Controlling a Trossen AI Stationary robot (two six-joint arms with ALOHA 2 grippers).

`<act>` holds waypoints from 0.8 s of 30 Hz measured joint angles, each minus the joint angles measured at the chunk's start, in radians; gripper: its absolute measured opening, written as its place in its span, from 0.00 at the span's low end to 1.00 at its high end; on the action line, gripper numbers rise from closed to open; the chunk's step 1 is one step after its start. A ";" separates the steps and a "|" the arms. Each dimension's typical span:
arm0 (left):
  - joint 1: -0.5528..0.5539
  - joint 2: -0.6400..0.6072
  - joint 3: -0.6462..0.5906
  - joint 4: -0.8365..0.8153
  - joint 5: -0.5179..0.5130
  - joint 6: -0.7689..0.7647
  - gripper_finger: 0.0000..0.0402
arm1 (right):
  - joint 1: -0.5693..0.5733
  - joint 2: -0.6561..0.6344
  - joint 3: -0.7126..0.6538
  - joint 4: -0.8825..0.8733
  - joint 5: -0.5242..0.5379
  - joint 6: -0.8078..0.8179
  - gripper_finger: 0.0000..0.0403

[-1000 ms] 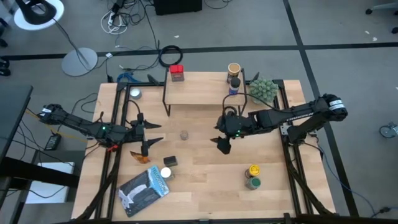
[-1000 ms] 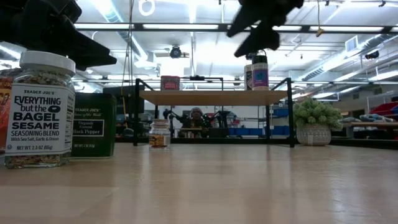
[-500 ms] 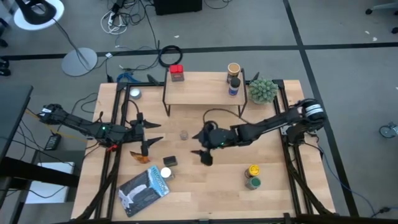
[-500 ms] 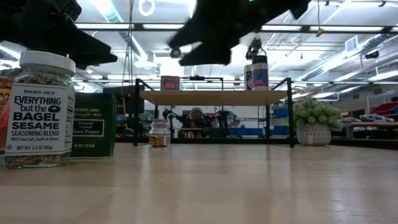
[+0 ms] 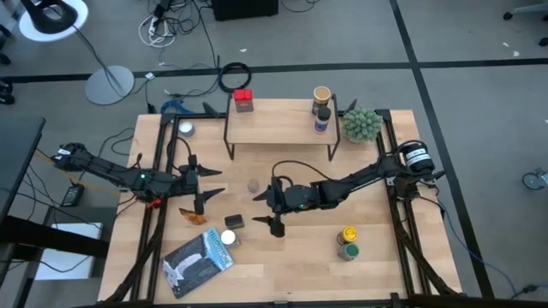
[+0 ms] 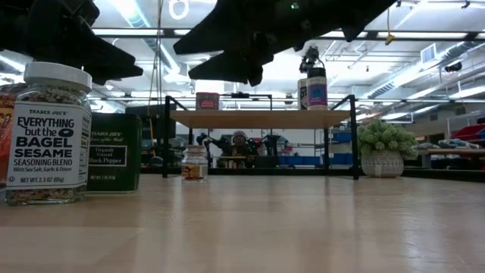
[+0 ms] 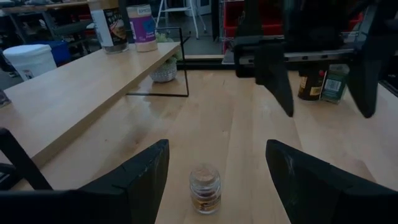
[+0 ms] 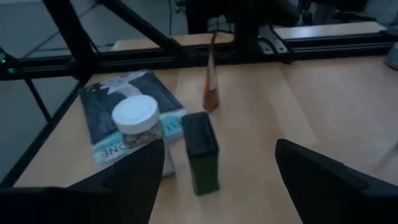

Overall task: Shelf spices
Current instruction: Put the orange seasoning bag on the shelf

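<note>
The light-wood shelf point(image 5: 278, 126) stands at the table's far side with a red tin point(image 5: 243, 101), a tan-lidded jar point(image 5: 322, 93) and a dark jar point(image 5: 321, 118) on top. A small glass jar point(image 5: 253, 185) stands on the table in front of it. My left gripper point(image 5: 211, 186) is open at the table's left, its fingers either side of that small jar point(image 7: 205, 188) farther off. My right gripper point(image 5: 269, 212) hovers open at mid-table, facing a dark green tin point(image 8: 202, 152), a white-lidded jar point(image 8: 137, 121) and an orange packet point(image 8: 211, 93). A yellow jar point(image 5: 348, 233) and a green jar point(image 5: 347, 251) stand near right.
A flat blue-grey packet point(image 5: 199, 261) lies at the near left corner. A spiky green plant point(image 5: 362, 124) sits right of the shelf, and a small silver-topped tin point(image 5: 185, 129) left of it. Bare tabletop point(image 5: 291, 274) stretches along the near edge.
My right arm has swung from beside the shelf's right end toward the table's left and near side, and its open gripper now hangs over mid-table close to the dark green tin. My left arm has kept still. No spice has moved.
</note>
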 joint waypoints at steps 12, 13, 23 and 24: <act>0.000 0.000 0.000 0.007 0.000 -0.021 0.68 | -0.004 -0.003 0.063 -0.020 0.078 -0.028 0.76; 0.000 0.000 0.000 0.006 0.000 -0.031 0.68 | -0.007 -0.003 0.069 -0.016 0.089 -0.028 0.76; 0.000 0.000 0.000 -0.035 0.000 -0.067 0.68 | -0.064 -0.003 0.070 -0.363 0.221 0.160 0.76; 0.000 0.000 0.000 -0.035 0.000 -0.067 0.68 | -0.071 -0.003 0.070 -0.386 0.222 0.192 0.76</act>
